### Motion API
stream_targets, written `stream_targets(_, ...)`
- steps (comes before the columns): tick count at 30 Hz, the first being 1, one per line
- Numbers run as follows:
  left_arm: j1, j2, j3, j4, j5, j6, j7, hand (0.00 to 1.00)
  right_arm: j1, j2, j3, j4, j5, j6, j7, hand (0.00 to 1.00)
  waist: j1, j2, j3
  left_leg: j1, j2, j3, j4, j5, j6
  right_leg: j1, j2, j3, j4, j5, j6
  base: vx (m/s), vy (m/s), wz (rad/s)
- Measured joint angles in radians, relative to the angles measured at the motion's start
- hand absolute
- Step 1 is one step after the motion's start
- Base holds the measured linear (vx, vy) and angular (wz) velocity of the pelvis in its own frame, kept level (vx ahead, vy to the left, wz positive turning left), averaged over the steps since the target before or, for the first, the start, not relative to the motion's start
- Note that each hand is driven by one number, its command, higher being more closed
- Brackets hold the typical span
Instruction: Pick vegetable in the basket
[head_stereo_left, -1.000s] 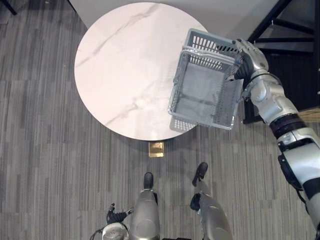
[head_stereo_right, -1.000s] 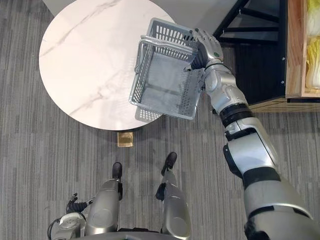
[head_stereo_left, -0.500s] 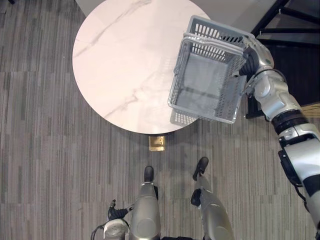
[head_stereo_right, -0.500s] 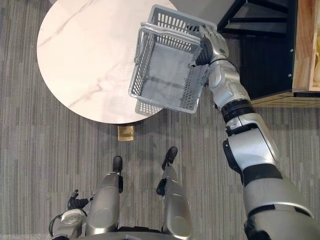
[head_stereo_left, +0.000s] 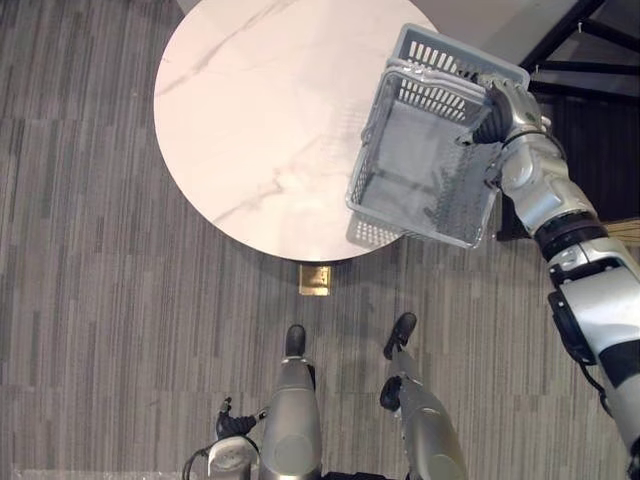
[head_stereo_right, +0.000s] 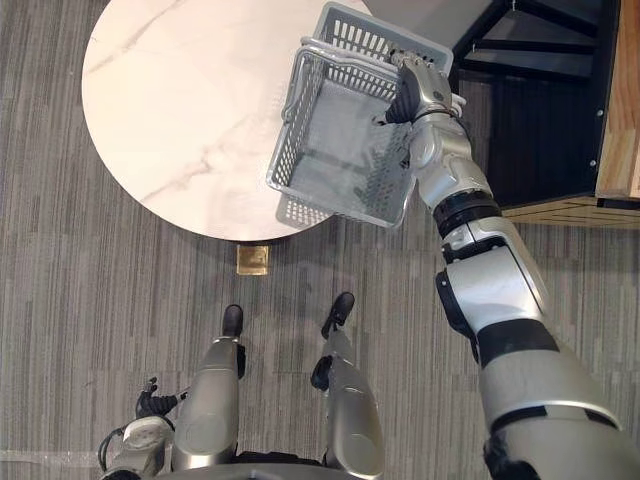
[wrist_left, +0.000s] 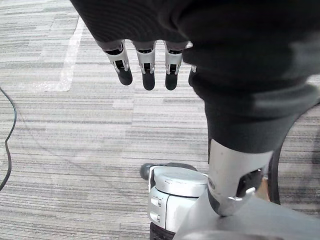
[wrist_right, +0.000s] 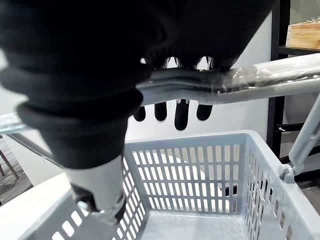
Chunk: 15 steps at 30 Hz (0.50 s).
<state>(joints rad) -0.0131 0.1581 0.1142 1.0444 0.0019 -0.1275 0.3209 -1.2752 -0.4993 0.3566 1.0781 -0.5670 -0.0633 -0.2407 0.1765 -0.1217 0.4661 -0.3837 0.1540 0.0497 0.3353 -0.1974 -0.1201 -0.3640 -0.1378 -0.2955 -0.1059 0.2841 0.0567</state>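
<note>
My right hand (head_stereo_left: 500, 105) is closing around the handle of an empty grey plastic basket (head_stereo_left: 412, 222). The basket stands on the right edge of the round marble table (head_stereo_left: 260, 110). In the right wrist view the fingers (wrist_right: 180, 112) curl over the handle bar (wrist_right: 240, 82), and the slotted wall (wrist_right: 200, 165) and bare bottom of the basket lie beneath. Nothing lies inside the basket. My left hand (head_stereo_left: 232, 432) hangs low by my side, and its fingers (wrist_left: 145, 70) are straight above the carpet.
A black metal shelf frame (head_stereo_left: 590, 60) stands to the right, behind the basket. A wooden crate edge (head_stereo_right: 620, 110) shows at the far right. A brass floor plate (head_stereo_left: 314, 279) sits under the table's near edge. Grey striped carpet surrounds the table.
The view has shifted slightly. The basket has stayed in its place on the table, and my right hand has come down a little and begun to close around the handle. My left hand has stayed low.
</note>
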Motion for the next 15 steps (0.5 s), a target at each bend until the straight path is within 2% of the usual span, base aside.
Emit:
stream_targets(6,-0.001,-0.001,-0.011,0.0,0.0,0.0,0.008,0.0,-0.009,0.006,-0.046,0.054,0.001,0.007,-0.013,1.0,0.017,0.0,0.0,-0.001,0.0,-0.006,-0.001,0.0,0.0,0.001,0.0,-0.006,0.0,0.0,0.0,0.0,0.059,0.02)
stream_targets(15,-0.001,0.0,-0.021,-0.001,0.001,0.004,0.011,0.0,-0.005,0.014,-0.036,0.077,-0.002,0.007,-0.006,1.0,0.019,0.0,0.0,0.013,0.0,-0.004,0.0,0.002,0.0,0.011,0.0,-0.003,0.0,0.0,0.0,0.01,0.055,0.0)
